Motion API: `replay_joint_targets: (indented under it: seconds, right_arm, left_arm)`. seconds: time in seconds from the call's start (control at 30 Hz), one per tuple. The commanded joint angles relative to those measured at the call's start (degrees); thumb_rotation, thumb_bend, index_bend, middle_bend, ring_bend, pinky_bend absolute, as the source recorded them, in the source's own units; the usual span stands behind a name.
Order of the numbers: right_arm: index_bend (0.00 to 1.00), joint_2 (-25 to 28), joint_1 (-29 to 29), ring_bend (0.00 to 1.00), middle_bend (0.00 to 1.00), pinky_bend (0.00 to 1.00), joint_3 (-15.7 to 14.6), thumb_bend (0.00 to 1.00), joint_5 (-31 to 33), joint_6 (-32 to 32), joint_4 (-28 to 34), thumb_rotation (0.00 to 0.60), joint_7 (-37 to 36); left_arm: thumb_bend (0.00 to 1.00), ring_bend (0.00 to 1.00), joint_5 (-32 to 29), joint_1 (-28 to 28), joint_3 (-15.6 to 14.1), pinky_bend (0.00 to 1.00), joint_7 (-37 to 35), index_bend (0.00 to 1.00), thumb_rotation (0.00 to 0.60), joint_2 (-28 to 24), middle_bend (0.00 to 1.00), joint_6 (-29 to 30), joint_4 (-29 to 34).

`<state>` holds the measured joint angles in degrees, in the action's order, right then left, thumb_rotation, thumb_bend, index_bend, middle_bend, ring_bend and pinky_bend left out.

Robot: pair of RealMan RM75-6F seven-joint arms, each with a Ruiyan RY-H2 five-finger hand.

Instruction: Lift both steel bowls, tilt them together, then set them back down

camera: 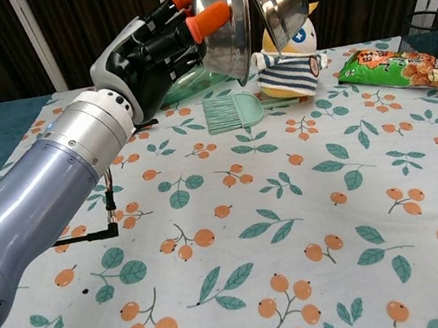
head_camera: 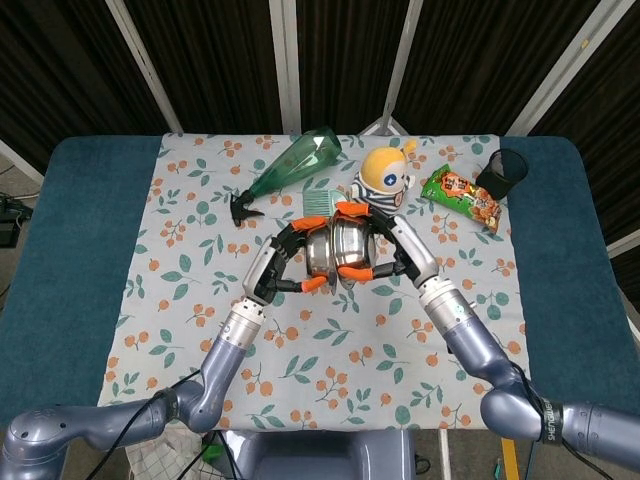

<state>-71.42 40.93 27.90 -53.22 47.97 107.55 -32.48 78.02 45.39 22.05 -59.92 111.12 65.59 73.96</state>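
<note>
On my far left, a green spray bottle (head_camera: 292,165) lies on its side on the patterned cloth (head_camera: 190,260), nozzle toward the left edge. My left hand (head_camera: 283,268) has its orange-tipped fingers (camera: 209,17) wrapped around the rim of the left steel bowl (head_camera: 319,253), holding it up off the table and tipped on edge, mouth facing right. From the chest camera I see that bowl (camera: 224,23) high above the cloth, rim nearly vertical. Right against it is the right steel bowl (head_camera: 351,249), tilted the other way so the two rims meet at the middle; in the chest view they touch near the top. My right hand (head_camera: 392,247) clamps that bowl, orange fingertips (head_camera: 353,209) over the upper edge and another below. Behind the bowls a teal brush (camera: 232,113) lies flat on the cloth, and just right of it the yellow-headed doll (camera: 290,58) in a striped shirt. Further right, a snack packet (head_camera: 462,196) lies near the cloth's edge, and a black mesh cup (head_camera: 500,170) stands beyond it at the cloth's right edge.
</note>
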Motion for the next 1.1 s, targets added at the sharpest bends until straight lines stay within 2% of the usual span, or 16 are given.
replay_joint_targets:
  seconds: [0.03,0.47,0.9,1.1]
  right_arm:
    - [0.43,0.5,-0.3,0.47,0.33,0.52,0.2,0.05,0.0,-0.3,0.1,0.6,-0.5]
    - [0.43,1.4,-1.6,0.47,0.33,0.51,0.6,0.05,-1.2,-1.7,-1.2,0.6,-3.5]
    - [0.43,-0.1,-0.2,0.47,0.33,0.52,-0.3,0.05,-1.1,-1.5,3.2,0.6,-1.1]
    - [0.43,0.3,-0.4,0.47,0.33,0.52,0.0,0.05,0.4,-0.3,2.8,0.6,-0.4]
  left_arm:
    - [0.09,0.2,0.1,-0.1,0.3,0.4,-0.1,0.45,0.6,-0.1,0.3,0.3,0.0]
    - [0.09,0.2,0.8,-1.6,-0.1,0.4,-1.4,0.45,0.6,-2.4,0.3,1.5,0.3]
    - [0.08,0.2,1.9,0.7,-0.3,0.4,-0.6,0.45,0.6,0.7,0.3,1.2,-0.4]
    - [0.08,0.2,2.0,0.4,-0.5,0.4,-1.2,0.45,0.6,1.5,0.3,2.1,-1.7]
